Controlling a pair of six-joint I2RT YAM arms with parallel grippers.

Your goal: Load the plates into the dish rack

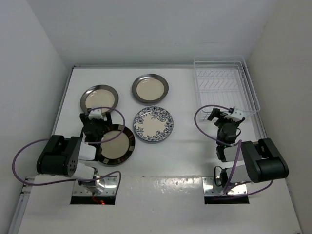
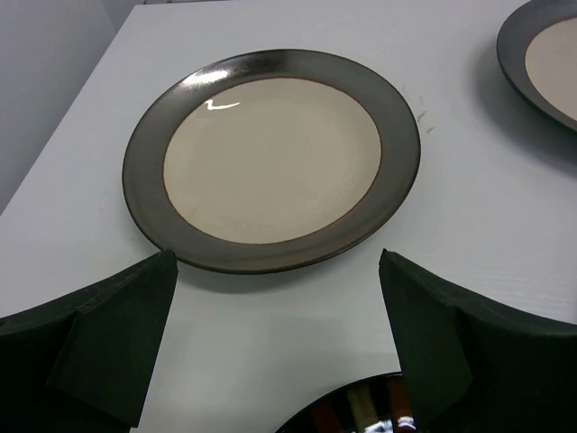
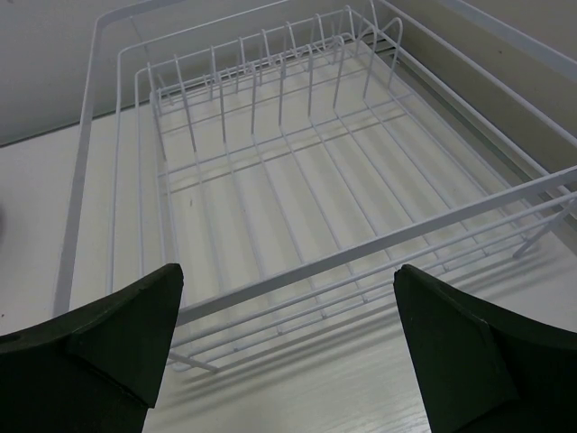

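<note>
Left wrist: left jaws wide, empty, facing a plate [image 2: 270,161]; right jaws likewise, facing dish rack [image 3: 315,262].

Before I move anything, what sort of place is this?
Probably a lab test bench, not a kitchen: bare white walls box in a white table, with staged plates and a dish rack.

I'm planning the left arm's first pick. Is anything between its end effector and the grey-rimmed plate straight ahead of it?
Nothing visible does. The left end effector is open, and only bare table lies between it and the grey-rimmed plate. The striped-rim plate sits under the end effector, on the near side, not in the path.
</note>
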